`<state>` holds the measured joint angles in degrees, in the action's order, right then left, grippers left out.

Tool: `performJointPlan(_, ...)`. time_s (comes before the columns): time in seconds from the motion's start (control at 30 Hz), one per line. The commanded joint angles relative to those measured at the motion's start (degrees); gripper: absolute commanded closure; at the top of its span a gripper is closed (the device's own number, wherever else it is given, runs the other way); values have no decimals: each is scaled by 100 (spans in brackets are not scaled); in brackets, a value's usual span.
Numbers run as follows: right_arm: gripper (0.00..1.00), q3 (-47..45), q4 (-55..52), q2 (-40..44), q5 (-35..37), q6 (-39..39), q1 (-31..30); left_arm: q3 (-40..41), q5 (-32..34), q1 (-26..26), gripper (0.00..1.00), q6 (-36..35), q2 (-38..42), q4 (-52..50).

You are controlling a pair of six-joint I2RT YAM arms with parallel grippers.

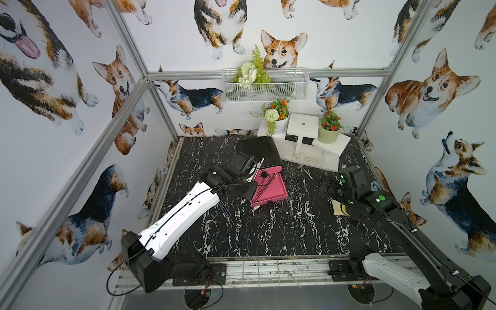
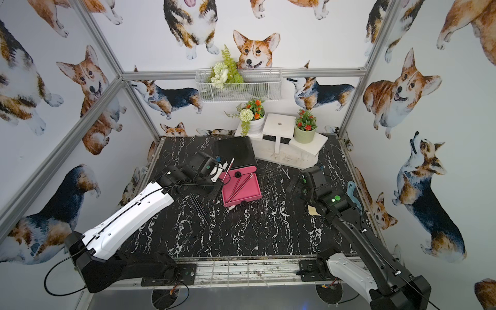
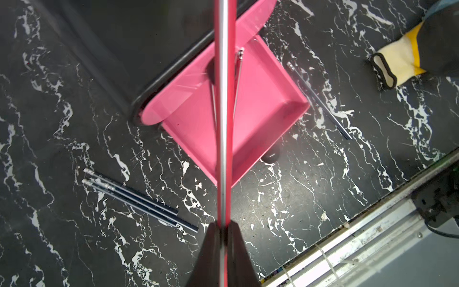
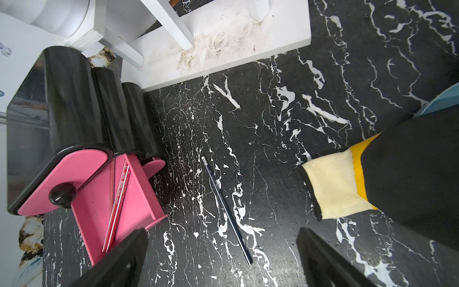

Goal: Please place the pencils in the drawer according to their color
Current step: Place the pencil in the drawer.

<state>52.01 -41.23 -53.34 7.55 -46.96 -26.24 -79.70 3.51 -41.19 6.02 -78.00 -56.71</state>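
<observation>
**Asker:** What do the top views give you?

**Me:** In both top views my left pincer [image 1: 252,178] is clamped on a red pencil [image 1: 260,165]. The pencil is tilted, with its metal-capped end up by the black cabinet [image 1: 257,149]. I hold it at the cabinet end of the pulled-out pink drawer [image 1: 280,193], where more red pencils [image 2: 243,185] lie slantwise. Three dark pencils [image 2: 200,206] lie on the tabletop [image 1: 268,236] beside my left arm. A lone dark pencil [image 2: 276,201] lies on the drawer's other side. My right pincer [image 1: 326,185] hangs well apart from the drawer.

**Asker:** And your left wrist camera?

**Me:** My fingers [image 3: 211,251] are pressed together on the red pencil, which runs straight out over the drawer. The three dark pencils lie to one side of the drawer. The lone one lies on the other side, toward a black glove [image 3: 397,64] with a cream cuff.

**Asker:** The right wrist camera?

**Me:** The right pincer's jaws stand wide apart, with nothing between them. The lone dark pencil lies flat on the tabletop just ahead of them, between the drawer and the glove. In the drawer I can see red pencils lying close together along its length.
</observation>
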Motion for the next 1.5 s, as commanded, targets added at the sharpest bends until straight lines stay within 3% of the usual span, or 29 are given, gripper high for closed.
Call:
performJointPlan(0.0, 0, -48, -106, 68, 171, -89, -1, -216, 47, -227, 100, -440, -385, -198)
performJointPlan(0.47, 0, -95, -102, 166, 199, -146, 3, -712, -737, -443, 100, -936, -1496, -1165)
performJointPlan(0.73, 0, -100, -34, 166, 185, -173, 2, -930, -256, -442, 100, -1023, -1994, -1281)
performJointPlan(1.47, 0, -172, 84, 223, 159, -200, 5, -1831, 212, -113, 100, -917, -2999, -1657)
